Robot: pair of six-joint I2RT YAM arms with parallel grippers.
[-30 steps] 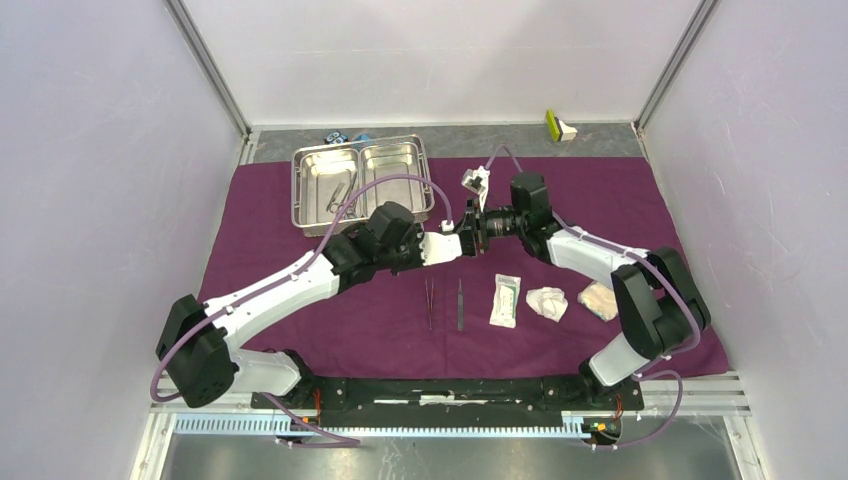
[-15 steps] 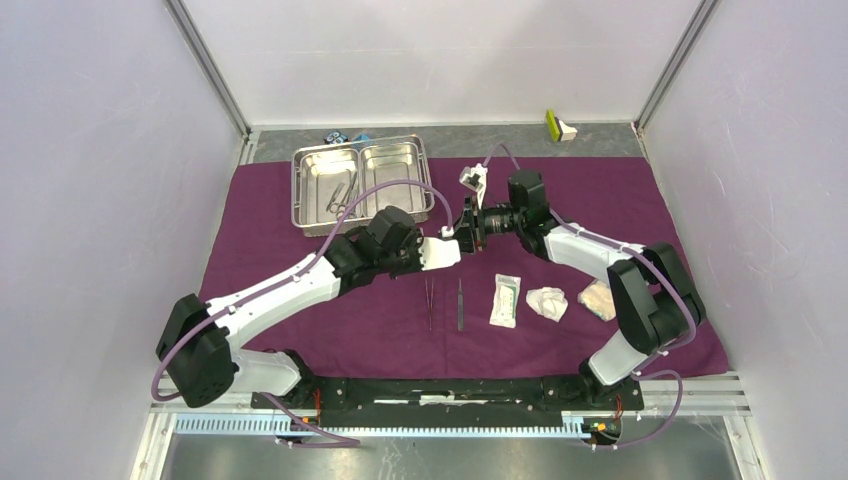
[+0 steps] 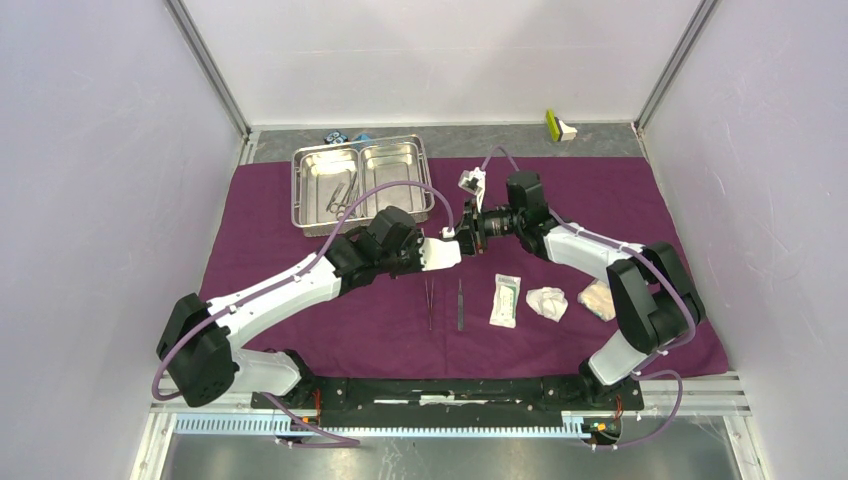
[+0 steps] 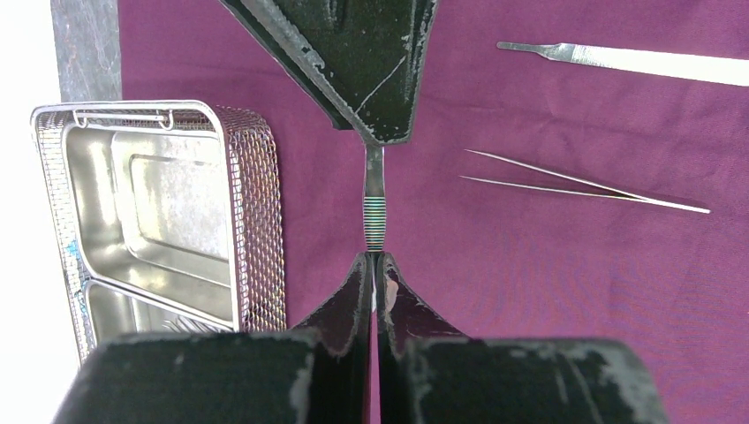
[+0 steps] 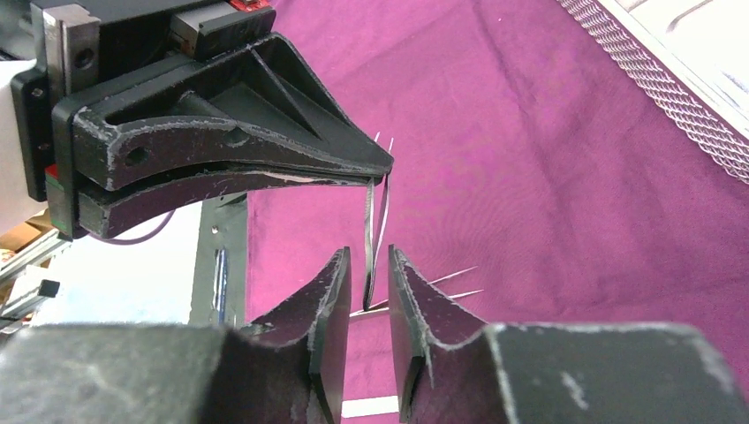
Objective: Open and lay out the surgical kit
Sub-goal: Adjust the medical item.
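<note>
The purple cloth point(image 3: 600, 200) lies spread out. The steel tray point(image 3: 362, 183) stands at its far left, with instruments in the left compartment. Tweezers point(image 3: 429, 303), a scalpel handle point(image 3: 460, 303), a white packet point(image 3: 506, 300) and gauze wads point(image 3: 547, 302) lie in a row near the front. My left gripper point(image 3: 457, 243) point(image 4: 374, 258) is shut on one end of a slim ribbed metal forceps point(image 4: 374, 221), held above the cloth. My right gripper point(image 3: 466, 233) point(image 5: 366, 256) faces it, open, with the other end of this forceps point(image 5: 369, 238) between its fingers.
A small blue block point(image 3: 362, 137) and a black-and-blue toy point(image 3: 335, 137) sit behind the tray. A yellow-green object point(image 3: 556, 125) lies at the back right. A tan gauze pad point(image 3: 600, 300) lies at the right end of the row. White walls enclose three sides.
Both grippers have barely moved. The left gripper still holds the forceps, and the right gripper stays at its other end.
</note>
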